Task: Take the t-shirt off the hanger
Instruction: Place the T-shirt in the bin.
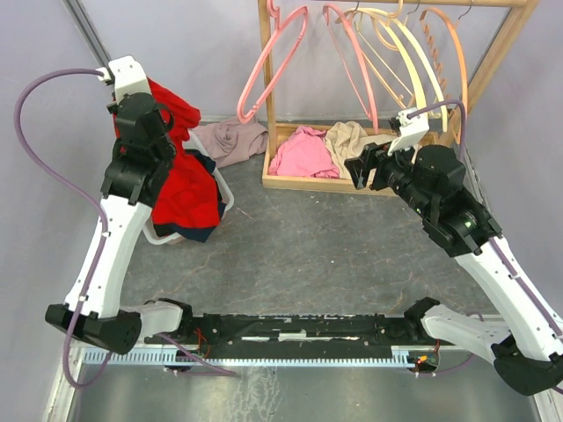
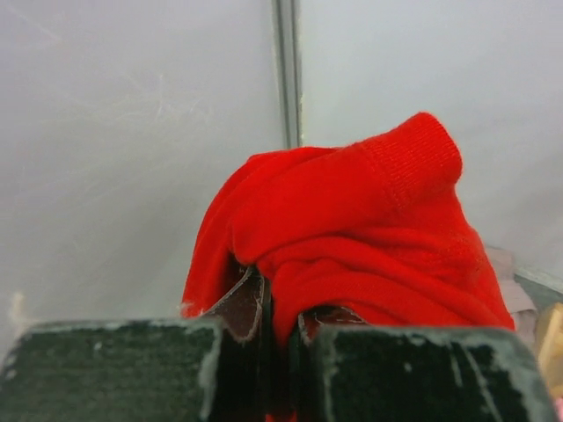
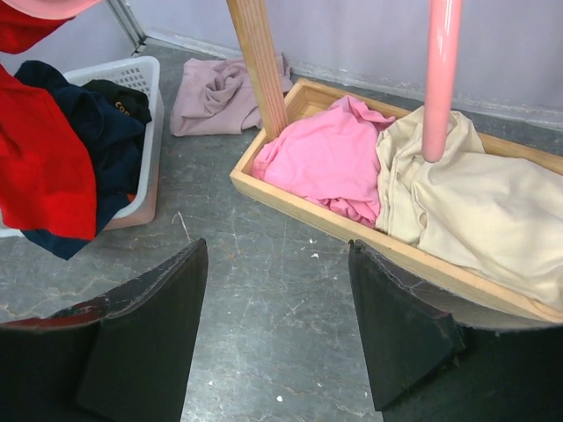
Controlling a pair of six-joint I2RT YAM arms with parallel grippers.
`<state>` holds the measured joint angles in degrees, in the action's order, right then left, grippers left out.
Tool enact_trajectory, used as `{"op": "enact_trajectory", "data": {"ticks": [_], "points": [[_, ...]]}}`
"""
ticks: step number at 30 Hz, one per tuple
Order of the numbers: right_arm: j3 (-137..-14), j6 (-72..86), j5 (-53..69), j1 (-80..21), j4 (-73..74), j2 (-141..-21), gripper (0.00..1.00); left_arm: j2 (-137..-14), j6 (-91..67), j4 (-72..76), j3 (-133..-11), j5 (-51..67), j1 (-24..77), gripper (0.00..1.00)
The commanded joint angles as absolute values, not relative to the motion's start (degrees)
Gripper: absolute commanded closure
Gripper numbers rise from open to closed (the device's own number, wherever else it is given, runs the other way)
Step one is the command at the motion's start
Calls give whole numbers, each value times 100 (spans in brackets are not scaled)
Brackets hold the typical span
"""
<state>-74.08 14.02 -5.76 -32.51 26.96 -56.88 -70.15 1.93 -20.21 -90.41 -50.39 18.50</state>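
Observation:
The red t-shirt [image 1: 186,189] hangs from my left gripper [image 1: 161,107], raised over the white laundry basket [image 1: 225,190] at the left. In the left wrist view the jaws [image 2: 281,327] are shut on a bunched fold of the red t-shirt [image 2: 352,229]. No hanger shows inside the shirt. Empty pink [image 1: 274,70], cream [image 1: 420,66] and orange [image 1: 453,53] hangers hang on the wooden rack at the back. My right gripper [image 1: 359,165] is open and empty, high in front of the rack's wooden base tray [image 3: 308,215]; its fingertips [image 3: 277,248] stand wide apart.
The tray holds a pink garment [image 3: 325,158] and a beige one [image 3: 475,202]. A mauve garment [image 1: 230,139] lies on the table behind. The basket [image 3: 132,75] holds dark navy clothes [image 3: 92,132]. A rack post [image 3: 257,61] and a pink hanger arm [image 3: 440,70] stand ahead of the right gripper.

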Motion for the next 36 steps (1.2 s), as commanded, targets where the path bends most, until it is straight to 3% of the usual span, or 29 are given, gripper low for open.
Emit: {"op": "enact_trajectory", "data": {"ticks": [1, 19, 34, 36], "points": [[-7332, 1261, -739, -3232, 2448, -5559, 27, -7106, -583, -1905, -8721, -4248, 1208, 97], [-7094, 1326, -721, -3230, 2355, -5552, 27, -7317, -2250, -783, -5520, -3188, 250, 97], [-7083, 1372, -633, -3227, 2337, -5681, 27, -8516, -2629, -407, -5146, -2480, 0, 97], [-7090, 1379, -620, -3229, 2342, -5677, 27, -8351, -2586, -526, -5222, -2493, 6, 91]]}}
